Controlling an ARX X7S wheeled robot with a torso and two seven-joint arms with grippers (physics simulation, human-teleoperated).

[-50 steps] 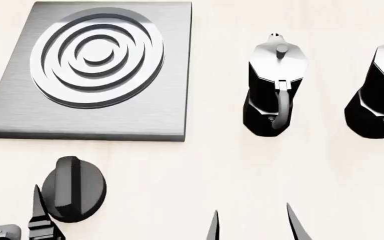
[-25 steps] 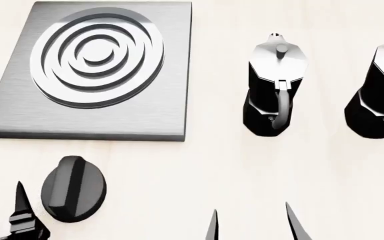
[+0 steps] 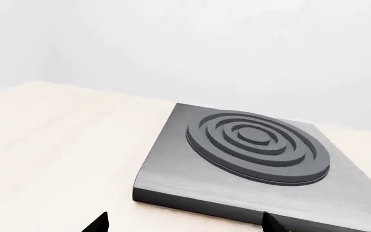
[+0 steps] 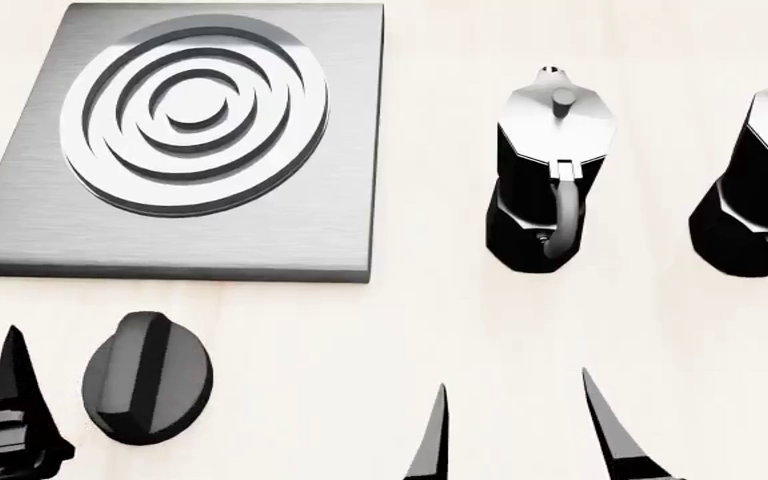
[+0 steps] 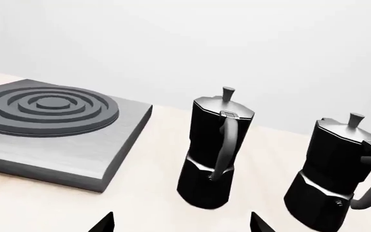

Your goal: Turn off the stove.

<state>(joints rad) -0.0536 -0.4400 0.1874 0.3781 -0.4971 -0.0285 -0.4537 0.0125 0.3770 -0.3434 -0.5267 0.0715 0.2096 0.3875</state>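
the stove [image 4: 184, 140] is lying flat on the pale surface [image 4: 398, 330], its ringed burner [image 4: 197, 105] facing up. all positions below are being given relative to the stove, as seen in the head view.

the knob [image 4: 147, 377] is sitting on the surface just in front of the stove's near edge, apart from the plate, with its ridge running roughly front to back.

the left end effector [image 4: 17, 420] is showing only in part beside the knob, on the side away from the pots, near the knob but not touching it. one dark pointed finger [image 4: 13, 375] is visible there. in the left wrist view, two finger tips are appearing well apart at the frame edge, so the left end effector [image 3: 182, 223] is standing open and gripping nothing.

the right end effector [image 4: 524, 430] is hovering in front of and to the right of the stove, its two fingers spread apart with bare surface between them; it is open and empty.

two moka pots are standing upright to the right of the stove: the nearer pot [image 4: 551, 170] and the farther pot [image 4: 764, 180], handles facing the robot.
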